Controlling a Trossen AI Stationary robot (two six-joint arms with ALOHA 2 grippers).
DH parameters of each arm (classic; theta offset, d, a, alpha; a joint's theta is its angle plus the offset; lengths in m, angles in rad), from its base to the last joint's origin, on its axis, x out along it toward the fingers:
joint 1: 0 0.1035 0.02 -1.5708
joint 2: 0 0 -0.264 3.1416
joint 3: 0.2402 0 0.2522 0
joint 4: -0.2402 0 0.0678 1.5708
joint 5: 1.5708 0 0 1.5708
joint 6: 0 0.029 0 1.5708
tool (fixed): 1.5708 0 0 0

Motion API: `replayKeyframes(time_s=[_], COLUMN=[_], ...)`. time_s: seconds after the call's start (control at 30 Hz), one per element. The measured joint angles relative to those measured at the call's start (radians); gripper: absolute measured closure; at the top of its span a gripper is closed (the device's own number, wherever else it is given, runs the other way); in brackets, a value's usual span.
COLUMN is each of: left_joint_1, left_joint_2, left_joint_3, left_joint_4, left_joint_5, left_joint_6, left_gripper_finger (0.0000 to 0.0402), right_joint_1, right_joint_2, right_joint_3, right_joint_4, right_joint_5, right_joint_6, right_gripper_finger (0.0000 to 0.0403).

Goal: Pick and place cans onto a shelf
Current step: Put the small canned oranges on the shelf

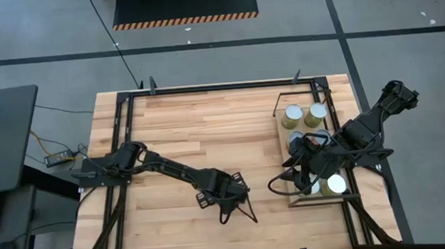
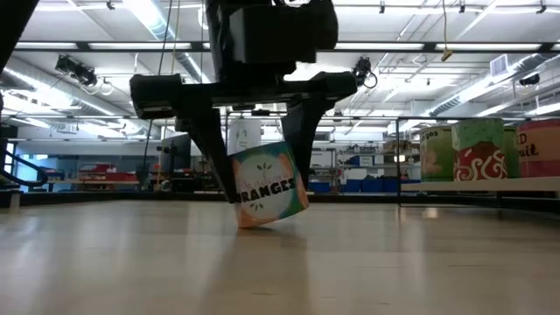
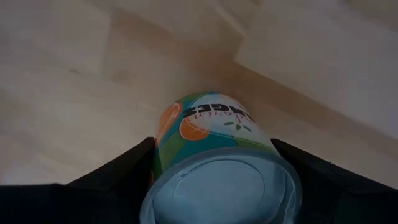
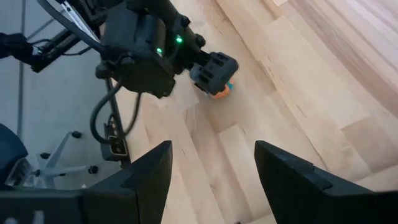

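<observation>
**Left gripper clamps a tilted oranges can on the bare tabletop**

High view: the left gripper sits mid-table on the butcher-block tabletop; the right gripper hangs over the shelf, where silver-topped cans stand upright.

Low view: the oranges can, a short cylinder with a glossy printed label, leans off vertical, one bottom edge on the wood, between dark fingers.

Left wrist view: fingers press both sides of the can; its pale round lid faces the camera.

Right wrist view: its own fingers stand apart, holding nothing.
</observation>
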Motion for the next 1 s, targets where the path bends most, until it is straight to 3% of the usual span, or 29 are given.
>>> replayKeyframes(time_s=[0.43, 0.57, 0.77, 0.87, 1.0], left_joint_1=[-0.016, -0.039, -0.101, -0.151, -0.218], left_joint_2=[0.003, 0.003, 0.002, -0.009, -0.034], left_joint_3=[0.053, 0.19, 0.381, 0.4, 0.381], left_joint_4=[0.029, -0.093, -0.451, -0.562, -0.577], left_joint_5=[-0.032, -0.061, -0.042, -0.031, -0.033], left_joint_6=[-0.179, -0.447, -0.895, -1.082, -1.239], left_gripper_finger=[0.0055, 0.0054, 0.0054, 0.0054, 0.0056], right_joint_1=[-0.003, -0.003, -0.003, -0.003, -0.026], right_joint_2=[0.0, 0.0, 0.013, 0.046, 0.132], right_joint_3=[0.0, 0.0, 0.001, 0.001, 0.009], right_joint_4=[0.049, 0.048, 0.063, 0.142, 0.269], right_joint_5=[0.008, 0.057, 0.106, 0.087, 0.019], right_joint_6=[-0.043, -0.082, -0.243, -0.425, -0.636], right_gripper_finger=[0.0167, 0.0167, 0.0167, 0.0167, 0.0167])
